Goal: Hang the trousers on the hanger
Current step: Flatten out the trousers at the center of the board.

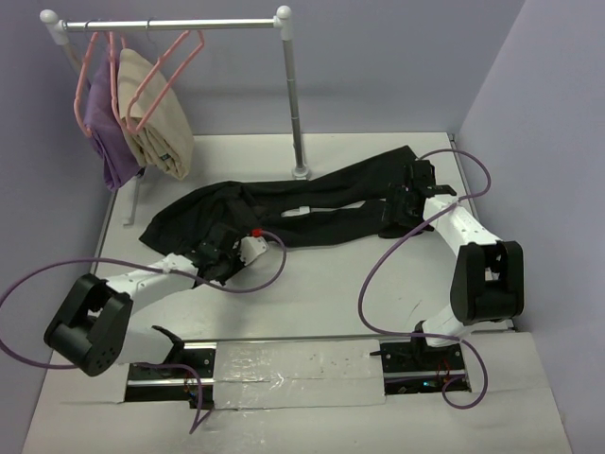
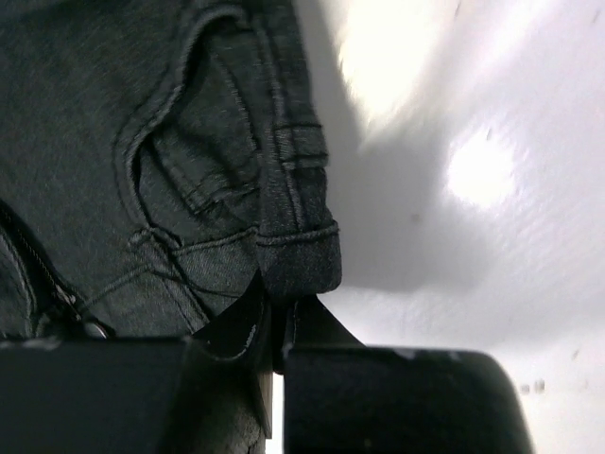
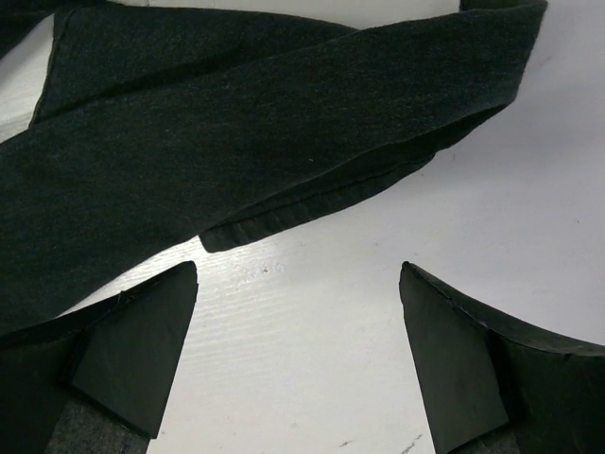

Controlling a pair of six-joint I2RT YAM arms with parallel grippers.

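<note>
The black trousers (image 1: pixel 312 203) lie spread across the table, waist to the left and legs running to the right. My left gripper (image 1: pixel 217 249) sits at the waist end, and in the left wrist view it (image 2: pixel 280 307) is shut on a folded edge of the trousers (image 2: pixel 189 142) by the waistband. My right gripper (image 1: pixel 405 200) hovers at the leg ends. In the right wrist view it (image 3: pixel 296 284) stands open over bare table, with the trouser legs (image 3: pixel 236 142) just beyond its fingertips (image 3: pixel 161 322). A pink hanger (image 1: pixel 196 42) hangs bare on the rail at the back left.
A rail on a metal post (image 1: pixel 295 113) stands at the back of the table (image 1: pixel 331 293). Two more pink hangers there carry a purple garment (image 1: pixel 104 132) and a beige garment (image 1: pixel 161 123). Purple cables loop around both arms. Walls close in on the left and right.
</note>
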